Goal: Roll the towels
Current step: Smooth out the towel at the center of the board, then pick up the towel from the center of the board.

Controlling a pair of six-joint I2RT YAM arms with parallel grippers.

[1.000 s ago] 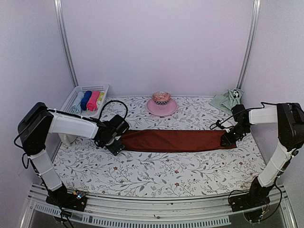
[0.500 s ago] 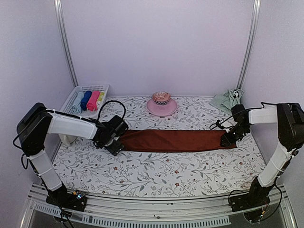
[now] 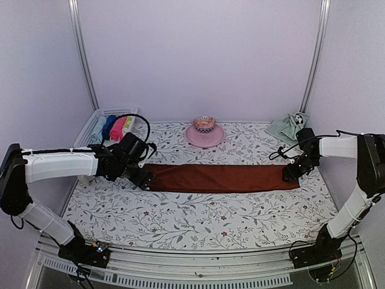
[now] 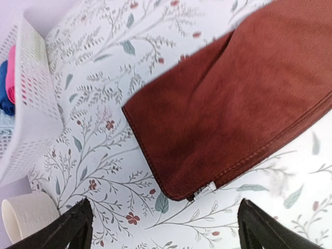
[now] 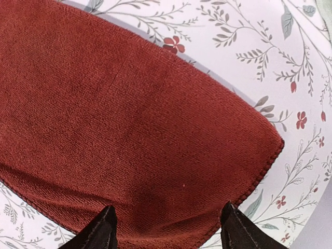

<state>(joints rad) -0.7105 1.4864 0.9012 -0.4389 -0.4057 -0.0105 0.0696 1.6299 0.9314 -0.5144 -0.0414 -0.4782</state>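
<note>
The dark red-brown towel (image 3: 222,179) lies folded into a long flat strip across the floral table cover (image 3: 198,220). My left gripper (image 3: 142,178) is open just off its left end. In the left wrist view the towel's corner (image 4: 207,114) with a white tag lies ahead of the spread left gripper (image 4: 166,234), with nothing between the fingers. My right gripper (image 3: 293,174) hovers over the strip's right end. Its jaws stand apart above the towel (image 5: 135,119), and the right gripper (image 5: 168,232) holds nothing. The pale green towel (image 3: 289,126) sits crumpled at the back right.
A white basket (image 3: 91,127) with several rolled cloths stands at the back left, also seen as the basket (image 4: 28,98) in the left wrist view. A pink plate (image 3: 204,138) bearing a small bowl is at the back centre. A white cup (image 4: 23,218) stands by the left arm.
The left arm has stretched out lower and its gripper has shifted slightly up and left at the towel's end. The right gripper's jaws have spread wider over the right end.
</note>
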